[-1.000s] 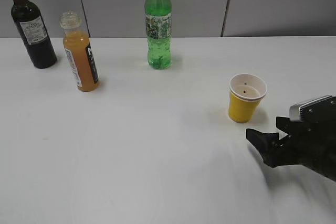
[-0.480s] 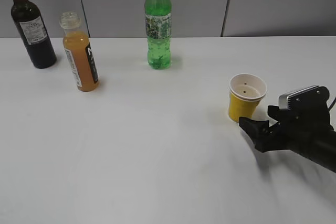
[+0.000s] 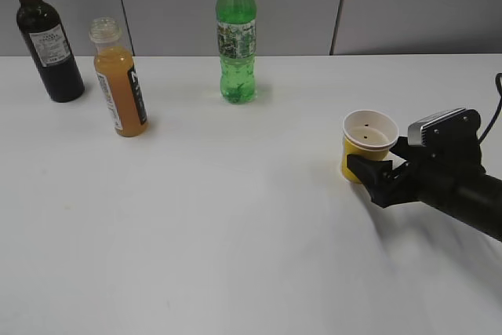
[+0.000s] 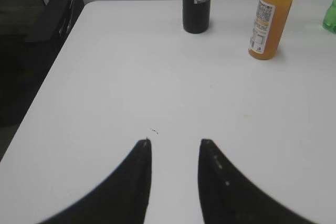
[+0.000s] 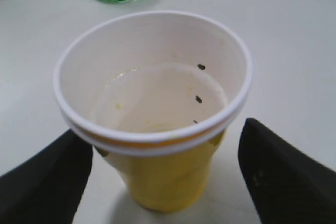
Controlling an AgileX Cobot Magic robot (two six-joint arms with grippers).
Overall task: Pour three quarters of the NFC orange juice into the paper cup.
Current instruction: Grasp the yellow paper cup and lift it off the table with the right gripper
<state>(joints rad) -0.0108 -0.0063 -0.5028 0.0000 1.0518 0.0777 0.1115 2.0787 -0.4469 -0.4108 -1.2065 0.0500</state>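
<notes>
The NFC orange juice [image 3: 119, 84] stands upright and capless at the far left of the white table, also seen as the NFC orange juice [image 4: 269, 22] ahead of my left gripper. The yellow paper cup [image 3: 369, 143] stands upright at the right, its white inside holding only a few dark specks. My right gripper [image 3: 376, 158] is open, one finger on each side of the paper cup [image 5: 163, 182], and gaps show between the fingers [image 5: 278, 171] and the cup wall. My left gripper [image 4: 175, 142] is open over bare table, nothing between its fingers.
A tall green bottle [image 3: 236, 37] stands at the back centre, and a dark wine bottle [image 3: 47, 45] at the back left beside the juice. The table's left edge [image 4: 63, 51] drops off toward dark furniture.
My right gripper has moved left and away from the front edge until its open fingers straddle the paper cup. The cup and bottles have not moved.
</notes>
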